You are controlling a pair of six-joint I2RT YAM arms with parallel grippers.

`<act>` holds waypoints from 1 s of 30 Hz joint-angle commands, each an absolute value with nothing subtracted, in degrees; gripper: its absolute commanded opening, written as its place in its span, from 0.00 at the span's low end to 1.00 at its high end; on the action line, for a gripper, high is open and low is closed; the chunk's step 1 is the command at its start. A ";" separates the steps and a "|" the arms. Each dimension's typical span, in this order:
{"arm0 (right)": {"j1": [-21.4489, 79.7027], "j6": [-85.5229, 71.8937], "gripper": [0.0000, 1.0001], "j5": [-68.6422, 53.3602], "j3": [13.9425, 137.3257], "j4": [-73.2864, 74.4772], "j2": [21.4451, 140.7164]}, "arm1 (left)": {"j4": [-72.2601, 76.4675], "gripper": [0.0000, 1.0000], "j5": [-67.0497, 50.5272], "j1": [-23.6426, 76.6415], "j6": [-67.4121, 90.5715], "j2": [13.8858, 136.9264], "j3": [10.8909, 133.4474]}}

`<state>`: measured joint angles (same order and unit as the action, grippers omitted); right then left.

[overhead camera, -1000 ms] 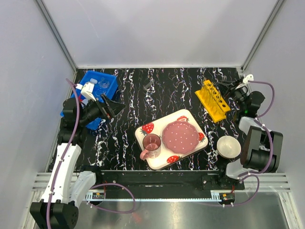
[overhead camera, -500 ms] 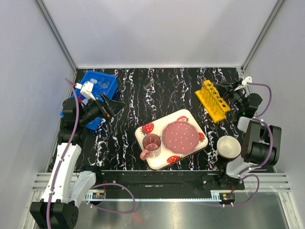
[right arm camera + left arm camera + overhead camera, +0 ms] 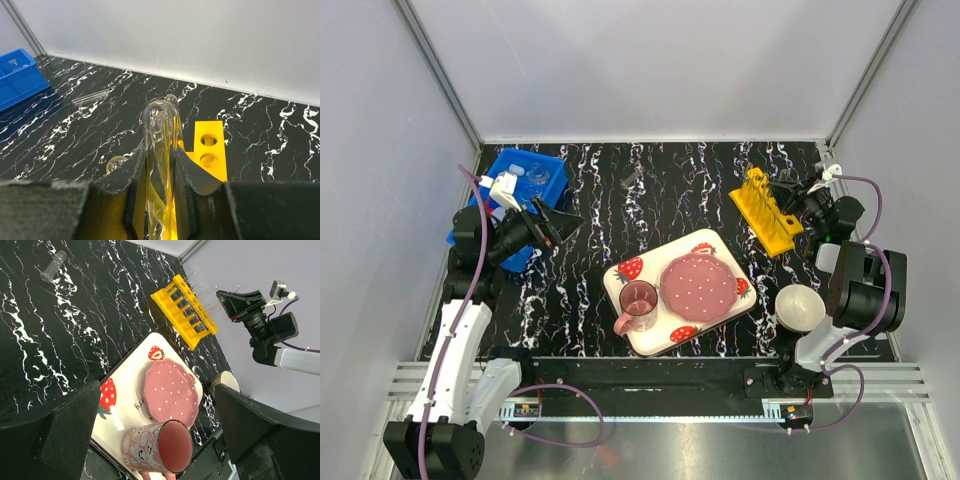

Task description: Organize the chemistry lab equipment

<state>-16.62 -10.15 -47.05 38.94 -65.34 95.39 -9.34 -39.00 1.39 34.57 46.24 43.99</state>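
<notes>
**Right wrist: tube pinched at the rack**

Right wrist showed your right gripper (image 3: pixel 161 159) with its fingers (image 3: pixel 135 175) pressed onto a glass tube (image 3: pixel 158 122). The tube stood nearly upright in the pinch. Its top end rose clear above the fingertips and its lower part was hidden between them. A second curved glass edge showed just behind it, and you could not tell whether that was another tube. The yellow rack (image 3: pixel 210 155) lay straight beyond the fingers, with two of its holes in view just right of the tube. Whether the tube's lower end touched the rack was hidden.

From the top camera, your right gripper (image 3: pixel 788 190) sat at the rack's (image 3: pixel 765 212) far right side, at the far right of the table (image 3: pixel 580 290). A loose tube (image 3: pixel 630 178) lay flat near the far edge, well apart from both grippers.

Your left gripper (image 3: pixel 560 218) hung with its fingers spread wide and nothing between them, just beside the blue bin (image 3: pixel 495 215) at the far left. The bin held clear glass pieces (image 3: pixel 532 176) too small to name.

Between the arms lay the tray (image 3: pixel 625 272) carrying the plate (image 3: pixel 700 285) and the cup (image 3: pixel 638 300). The bowl (image 3: pixel 800 307) stood just right of the tray, near the right arm.
</notes>
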 commanded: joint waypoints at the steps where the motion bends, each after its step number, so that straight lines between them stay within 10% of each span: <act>1: -16.35 -8.97 0.23 -47.02 39.11 -70.05 96.50 | -5.97 0.99 -39.11 1.05 34.80 46.41 43.51; 30: -16.35 -13.36 0.24 -45.26 42.54 -72.42 94.12 | -5.89 0.99 -39.20 1.05 34.10 47.37 43.24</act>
<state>-16.62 -13.58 -46.33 40.66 -68.36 91.70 -9.15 -38.98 1.39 34.52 47.35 43.03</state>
